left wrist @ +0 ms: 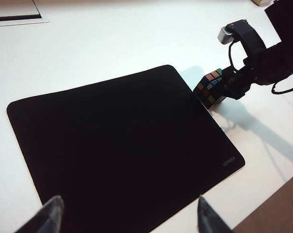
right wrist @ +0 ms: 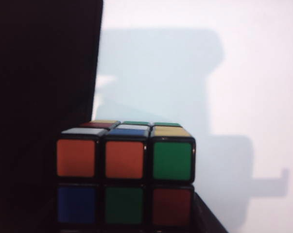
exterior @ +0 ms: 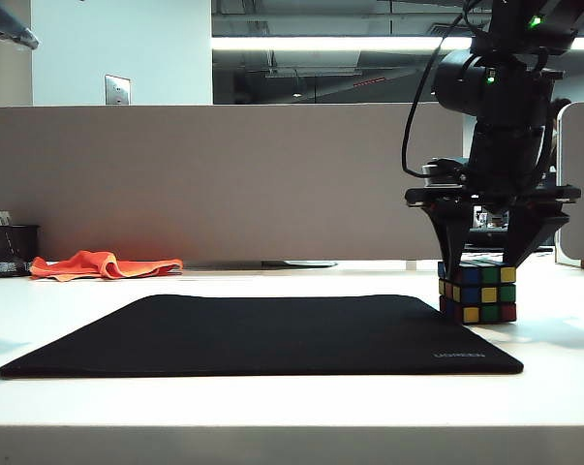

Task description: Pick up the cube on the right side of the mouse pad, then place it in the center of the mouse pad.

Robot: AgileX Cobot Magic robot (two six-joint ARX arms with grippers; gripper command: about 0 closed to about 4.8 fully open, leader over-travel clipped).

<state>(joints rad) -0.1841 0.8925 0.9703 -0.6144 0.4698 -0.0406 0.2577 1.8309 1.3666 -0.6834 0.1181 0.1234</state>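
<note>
From the front, the right claw (exterior: 479,276) stands straight down over the cube (exterior: 478,294), a black finger down each side of it; its fingers look closed in against the cube's sides, though contact cannot be confirmed. The cube sits on the white tabletop (exterior: 292,407), touching the right edge of the mouse pad (exterior: 262,334).

The right wrist camera shows only the cube (right wrist: 126,174) close up: glossy orange, green, blue and red stickers in a black grid, with the mat (right wrist: 39,73) dark beside it and a claw shadow on the tabletop.

The left wrist camera takes in the whole mat (left wrist: 122,145), flat, matte and round-cornered, grey lettering at one corner, and the cube (left wrist: 209,88) under the other arm. The left claw (left wrist: 128,216) hangs above the mat's near edge, its two fingers spread wide with nothing between them.

Behind stand a crumpled orange cloth (exterior: 103,263), a black mesh cup (exterior: 12,250) and a beige partition (exterior: 204,179).
</note>
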